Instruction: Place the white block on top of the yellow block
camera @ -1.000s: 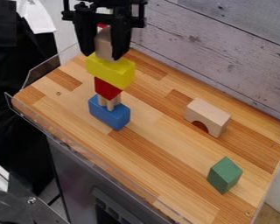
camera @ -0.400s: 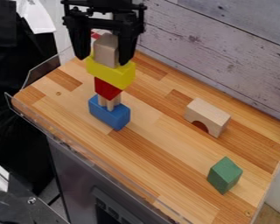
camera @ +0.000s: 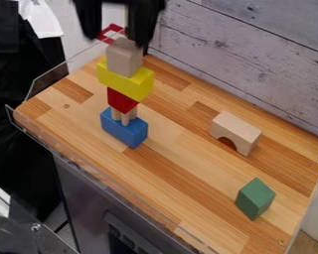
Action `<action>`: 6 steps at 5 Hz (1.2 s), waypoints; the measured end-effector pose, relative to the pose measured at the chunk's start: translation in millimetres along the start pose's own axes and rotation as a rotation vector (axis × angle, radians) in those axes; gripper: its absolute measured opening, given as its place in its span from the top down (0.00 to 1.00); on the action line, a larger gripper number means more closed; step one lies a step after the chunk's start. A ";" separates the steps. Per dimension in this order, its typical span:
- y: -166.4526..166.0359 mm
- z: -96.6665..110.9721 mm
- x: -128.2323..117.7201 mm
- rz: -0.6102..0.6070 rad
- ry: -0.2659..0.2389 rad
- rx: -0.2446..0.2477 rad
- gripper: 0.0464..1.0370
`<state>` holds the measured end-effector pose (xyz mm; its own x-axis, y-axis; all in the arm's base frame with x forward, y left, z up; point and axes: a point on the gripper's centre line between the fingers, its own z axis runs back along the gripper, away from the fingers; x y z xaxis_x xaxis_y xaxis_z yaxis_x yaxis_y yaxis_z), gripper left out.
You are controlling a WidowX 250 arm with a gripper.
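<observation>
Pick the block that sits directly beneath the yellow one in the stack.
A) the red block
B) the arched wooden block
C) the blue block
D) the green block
A: the red block is right under the yellow block, with the blue block at the bottom of the stack.

I log at 11 o'clock: white block seated atop yellow block, my pincer parted near the white block's top.

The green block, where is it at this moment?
In the camera view, the green block stands at the lower right of the wooden table, below the arched block.
</observation>
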<state>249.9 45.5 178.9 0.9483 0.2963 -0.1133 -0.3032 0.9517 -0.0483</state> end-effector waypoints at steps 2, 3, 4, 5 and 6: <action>-57.5 18.3 -15.9 -0.116 -0.026 0.099 0.04; -85.7 -10.2 -31.5 -0.161 0.014 0.055 0.04; -117.5 -53.3 -49.2 -0.203 0.097 0.009 0.04; -136.9 -78.8 -61.7 -0.251 0.128 -0.005 0.04; -146.8 -95.4 -60.3 -0.277 0.131 -0.006 0.04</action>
<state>228.3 -119.8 98.2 0.9750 0.0123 -0.2217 -0.0356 0.9942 -0.1015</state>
